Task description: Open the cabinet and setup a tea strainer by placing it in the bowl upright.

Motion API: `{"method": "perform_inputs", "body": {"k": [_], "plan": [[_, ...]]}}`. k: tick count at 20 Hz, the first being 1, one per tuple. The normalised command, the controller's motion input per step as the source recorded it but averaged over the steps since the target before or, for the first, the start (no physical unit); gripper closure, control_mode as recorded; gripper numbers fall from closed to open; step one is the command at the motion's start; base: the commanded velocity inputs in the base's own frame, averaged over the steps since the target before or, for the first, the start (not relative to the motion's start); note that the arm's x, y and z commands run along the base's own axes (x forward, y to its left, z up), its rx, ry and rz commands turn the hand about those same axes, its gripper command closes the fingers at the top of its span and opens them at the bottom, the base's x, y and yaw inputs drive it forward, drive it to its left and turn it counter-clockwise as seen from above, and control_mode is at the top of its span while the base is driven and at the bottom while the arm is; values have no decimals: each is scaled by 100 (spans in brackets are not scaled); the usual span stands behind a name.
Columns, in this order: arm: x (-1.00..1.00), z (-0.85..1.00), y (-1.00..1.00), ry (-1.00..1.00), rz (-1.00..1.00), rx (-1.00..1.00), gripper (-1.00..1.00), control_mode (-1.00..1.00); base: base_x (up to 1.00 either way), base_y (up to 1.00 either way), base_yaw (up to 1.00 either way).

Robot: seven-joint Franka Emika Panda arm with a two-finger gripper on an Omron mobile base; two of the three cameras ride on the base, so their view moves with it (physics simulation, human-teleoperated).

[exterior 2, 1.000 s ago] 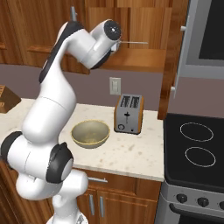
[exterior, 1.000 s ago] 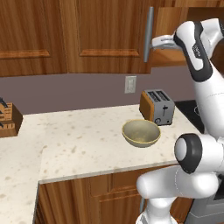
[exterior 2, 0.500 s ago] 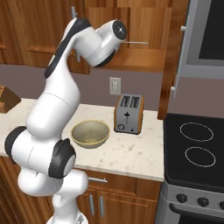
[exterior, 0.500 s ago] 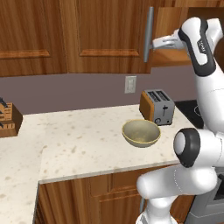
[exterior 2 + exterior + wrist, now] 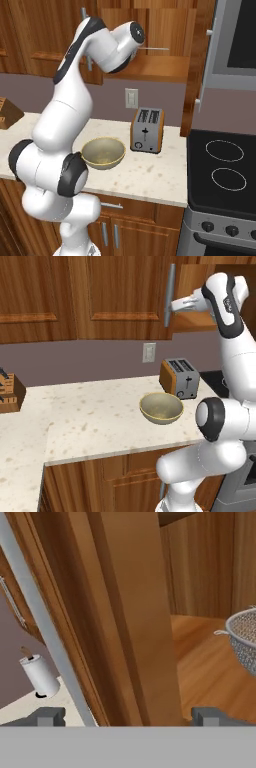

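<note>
The cabinet [image 5: 115,296] has its right door swung out, edge-on to the base. Its silver bar handle [image 5: 170,295] stands just left of my gripper [image 5: 173,305]. In the hand view my gripper [image 5: 130,717] is open, with the door's edge [image 5: 135,612] between its fingertips [image 5: 50,716] and the handle [image 5: 40,622] at the left. The tea strainer [image 5: 245,637], grey mesh, sits on the wooden shelf [image 5: 205,672] inside. Down on the counter, the olive-tan bowl [image 5: 161,407] [image 5: 103,152] stands upright and holds nothing.
A toaster [image 5: 180,378] [image 5: 146,130] stands behind the bowl, with a wall outlet [image 5: 148,352] above it. At the far left of the counter is a knife block [image 5: 7,393]. The stove [image 5: 225,170] lies to the right. A paper towel roll [image 5: 40,674] shows below the door.
The arm's upper links have shifted slightly to the right. The gripper stays open at the door's edge, and the door and bowl have not visibly moved.
</note>
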Motion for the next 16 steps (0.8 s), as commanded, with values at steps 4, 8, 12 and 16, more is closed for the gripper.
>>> {"method": "perform_inputs", "body": {"k": [4, 8, 12, 16], "plan": [[0, 0, 17, 0, 10, 0, -100, -100, 0, 0, 0], [0, -1, 26, 0, 12, 0, -100, -100, 0, 0, 0], [-1, 0, 26, 0, 10, 0, -100, -100, 0, 0, 0], [-34, 0, 40, 0, 2, 0, -100, -100, 0, 0, 0]]}}
